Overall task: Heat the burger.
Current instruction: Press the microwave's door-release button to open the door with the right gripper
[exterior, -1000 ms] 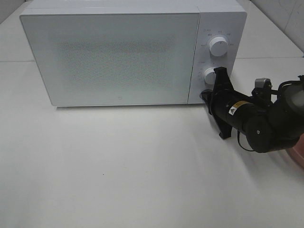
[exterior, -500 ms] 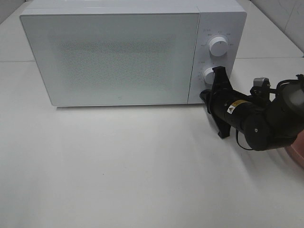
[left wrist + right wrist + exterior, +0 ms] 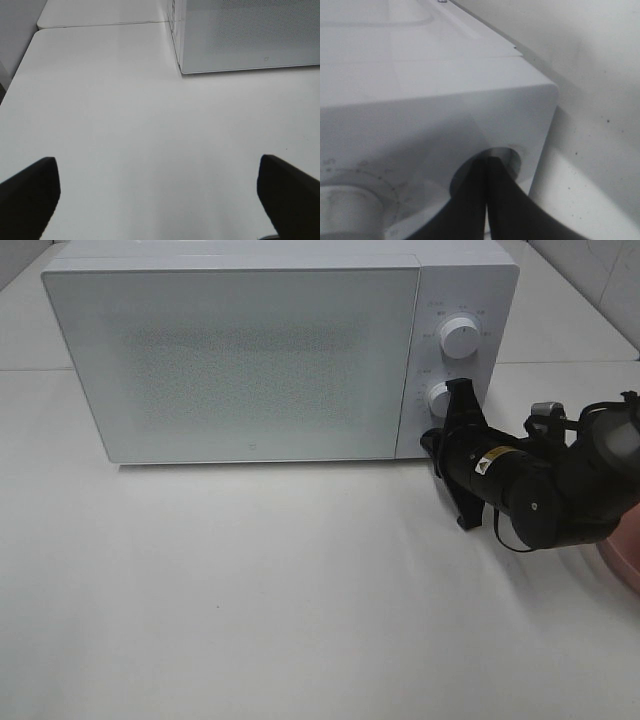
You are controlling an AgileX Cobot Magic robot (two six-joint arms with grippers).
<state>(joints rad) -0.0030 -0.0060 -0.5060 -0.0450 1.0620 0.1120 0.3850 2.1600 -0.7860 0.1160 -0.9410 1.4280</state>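
Black right gripper [image 3: 486, 172] (yellow warning label [image 3: 490, 465])

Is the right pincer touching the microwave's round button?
Touching: right wrist view shows the right pincer, shut, pressed tip-first into the round button of the microwave.

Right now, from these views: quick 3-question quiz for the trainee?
1. True or false: the microwave door stands open.
2. Which tool has its tips at the round recess in the bottom corner of the control panel? A: left. B: right. C: both.
3. Fill in: the left tool hangs over the bare table with its jaws ____.

Key
1. False: the door is closed flush.
2. B: the right tool, its jaws shut together.
3. open, holding nothing.
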